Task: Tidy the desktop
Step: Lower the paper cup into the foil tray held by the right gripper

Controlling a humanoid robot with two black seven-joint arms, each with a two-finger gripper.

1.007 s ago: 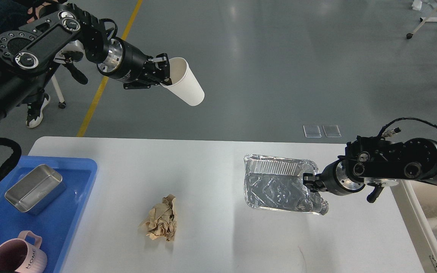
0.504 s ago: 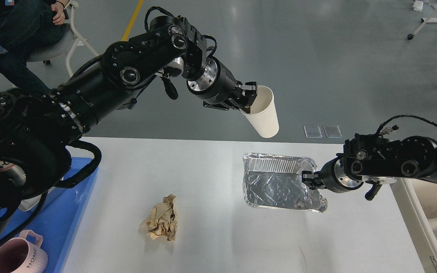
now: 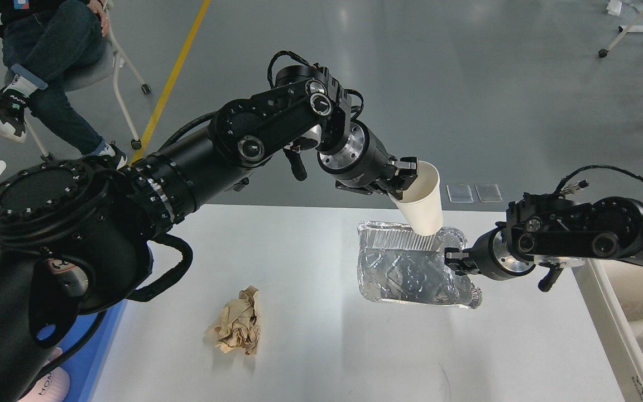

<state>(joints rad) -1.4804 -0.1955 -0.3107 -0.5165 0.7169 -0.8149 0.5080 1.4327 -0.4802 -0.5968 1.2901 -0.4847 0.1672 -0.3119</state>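
- My left pincer (image 3: 401,180) is closed on the rim of the white paper cup (image 3: 423,202), one finger inside the mouth and one outside; the cup hangs tilted, its base down toward 5 o'clock, just over the far edge of the foil tray (image 3: 411,268)
- I judge the cup very light and thin-walled: a rim pinch holds it well, but harder squeezing would fold the lip oval, so I want no more force than I have now
- Its smooth paper could slide in the pincer if I swing fast, so I would keep the wrist slow
- My right pincer (image 3: 455,262) sits at the tray's 3 o'clock edge and appears to be nipped on the foil rim, though its fingers are seen small and dark, so I cannot tell for certain how far they are closed
- The tray looks like thin aluminium foil, light, easily dented, with a crimped rim that is the only stiff part; its corner near 4 o'clock already looks crumpled
- Held by one edge it will probably sag and twist, so I judge the rim close to a corner the best hold, with the lift kept low over the white tabletop (image 3: 310,346)
- The crumpled brown paper (image 3: 236,328) lies well apart at 8 o'clock from the tray; soft and springy, it should take a pinch anywhere across its bulk
- A pink mug (image 3: 48,386) is barely visible at the lower left, in a blue bin (image 3: 92,357)
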